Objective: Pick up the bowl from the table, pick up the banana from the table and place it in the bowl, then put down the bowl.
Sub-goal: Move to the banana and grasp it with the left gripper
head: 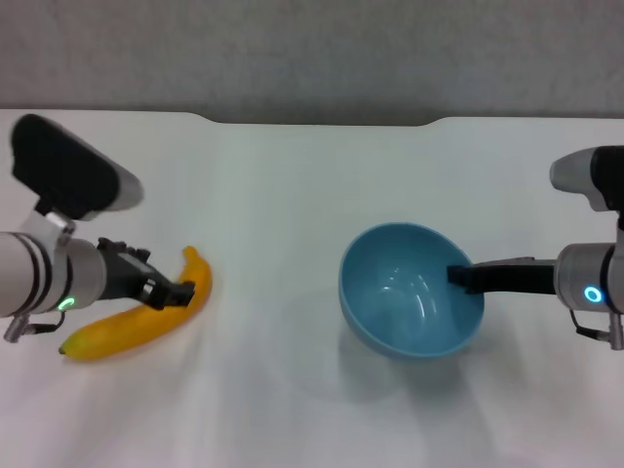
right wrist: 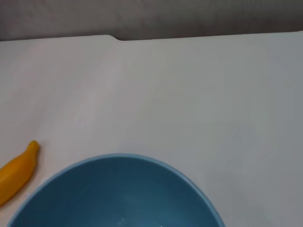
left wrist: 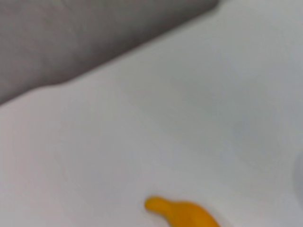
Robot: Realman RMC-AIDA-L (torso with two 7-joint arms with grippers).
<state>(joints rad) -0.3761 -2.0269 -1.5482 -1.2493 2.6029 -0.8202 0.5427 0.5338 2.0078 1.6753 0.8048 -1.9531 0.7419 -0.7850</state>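
The light blue bowl (head: 409,302) is held tilted a little above the white table (head: 292,195), its shadow beneath it. My right gripper (head: 460,277) is shut on the bowl's right rim. In the right wrist view the bowl (right wrist: 118,194) fills the lower part. The yellow-orange banana (head: 127,330) lies low at the table's left. My left gripper (head: 174,292) is open above its upper half. The banana's tip shows in the left wrist view (left wrist: 182,213) and in the right wrist view (right wrist: 16,172).
The table's notched far edge (head: 322,123) runs along the back, with a grey wall behind it. White tabletop lies between the banana and the bowl.
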